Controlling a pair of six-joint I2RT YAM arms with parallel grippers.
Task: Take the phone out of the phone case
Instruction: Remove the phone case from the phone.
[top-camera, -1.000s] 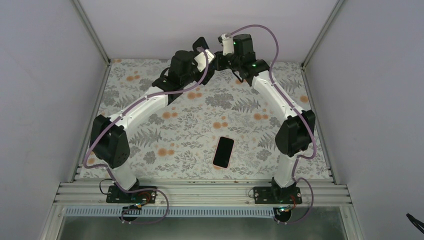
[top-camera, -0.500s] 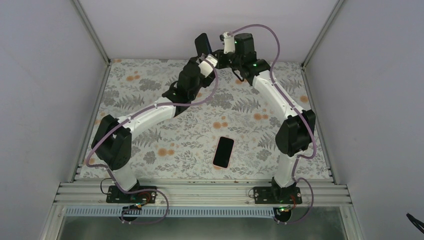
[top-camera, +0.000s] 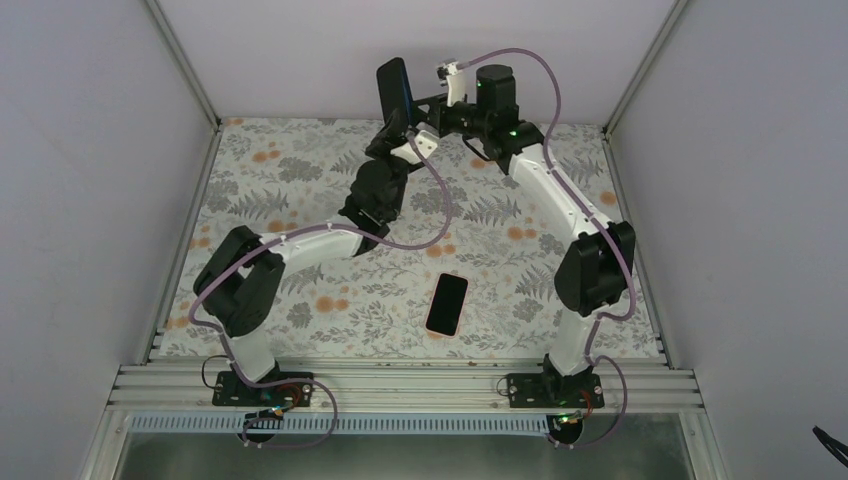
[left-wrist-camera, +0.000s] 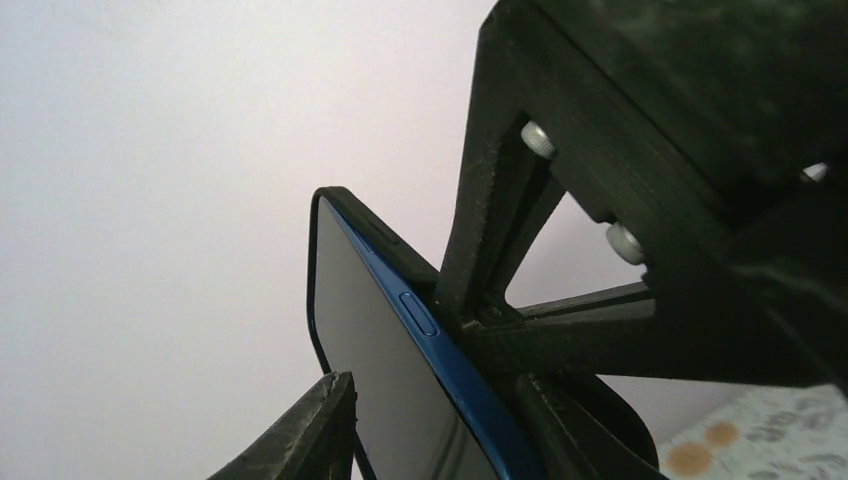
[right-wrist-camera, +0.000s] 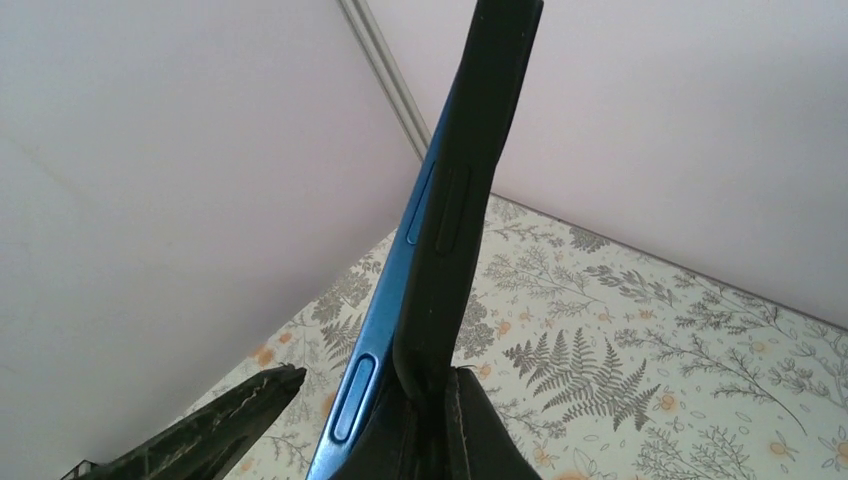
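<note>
– Top view: where's the phone (top-camera: 393, 88)?
– Upright in the air at the back, both arms on it.
– Left wrist?
– The left gripper (left-wrist-camera: 440, 420) is closing on it.
– Right wrist?
– The case (right-wrist-camera: 470, 200) gapes lower down. I can't tell the right gripper (right-wrist-camera: 370, 385) jaws' grip. Peel 1 corner slowly.

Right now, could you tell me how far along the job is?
Done: the blue phone, in its black case, is held aloft. In hand: the left pincer is closing on it while the right pincer sits at the case edge. Left: the phone is not yet out of the case.
</note>
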